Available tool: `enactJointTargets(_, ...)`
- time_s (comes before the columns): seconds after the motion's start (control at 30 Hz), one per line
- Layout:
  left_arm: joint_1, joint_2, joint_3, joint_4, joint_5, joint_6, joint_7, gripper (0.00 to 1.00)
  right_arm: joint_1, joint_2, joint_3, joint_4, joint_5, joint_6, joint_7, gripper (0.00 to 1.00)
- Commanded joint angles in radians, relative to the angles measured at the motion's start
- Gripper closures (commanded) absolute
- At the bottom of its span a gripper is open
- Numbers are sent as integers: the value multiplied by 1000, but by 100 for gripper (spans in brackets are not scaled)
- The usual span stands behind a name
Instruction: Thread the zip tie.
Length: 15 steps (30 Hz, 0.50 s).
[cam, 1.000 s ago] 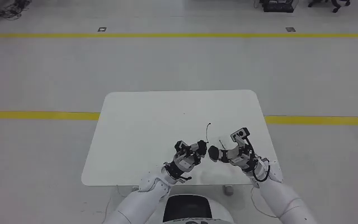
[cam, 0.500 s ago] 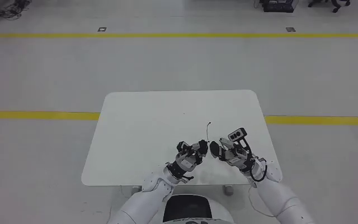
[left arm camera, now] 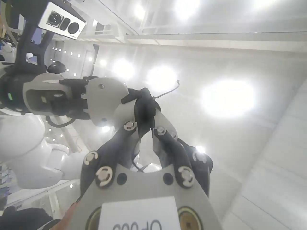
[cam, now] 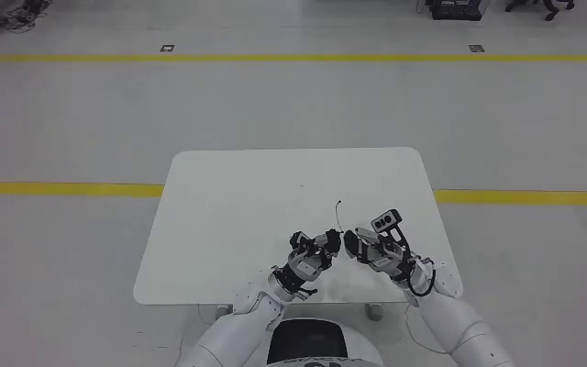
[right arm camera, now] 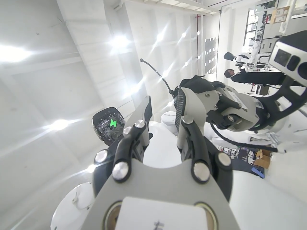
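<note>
A white table (cam: 229, 202) with rounded corners stands on a pale grey floor (cam: 293, 101) crossed by two yellow lines (cam: 92, 188). The two arms meet over the table's near edge, toward its right half, with their grippers tip to tip.

The left gripper (left arm camera: 145, 104) has black fingers pressed together, clamped on the zip tie (right arm camera: 155, 71). The right gripper (right arm camera: 163, 107) stands just beside it, its two pale fingers held apart with a clear gap between them. One ribbed pad (right arm camera: 180, 106) sits right beside the left gripper's fingertips. Whether that pad touches the tie cannot be told.

The tie is a thin dark strip. From the left gripper's pinch it runs out in a gentle curve, away from the robot, and ends in a small head at its free tip. In the top view it shows as a fine dark line just beyond the spot where the two grippers meet.
</note>
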Motion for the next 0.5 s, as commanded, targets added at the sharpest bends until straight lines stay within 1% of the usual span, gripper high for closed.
enactJointTargets(0.0,0,0,0,0,0,0,0,100,1,-2,0,2,-1,1,1,79)
enactJointTargets(0.07,0,0,0,0,0,0,0,100,3,-3,0,3,-2,2,1,82)
enactJointTargets(0.23,0,0,0,0,0,0,0,100,8,-7,1,5,-6,5,3,85)
enactJointTargets(0.43,0,0,0,0,0,0,0,100,14,-12,-1,11,-13,11,3,84)
enactJointTargets(0.47,0,0,0,0,0,0,0,100,15,-13,-1,12,-14,11,3,85)
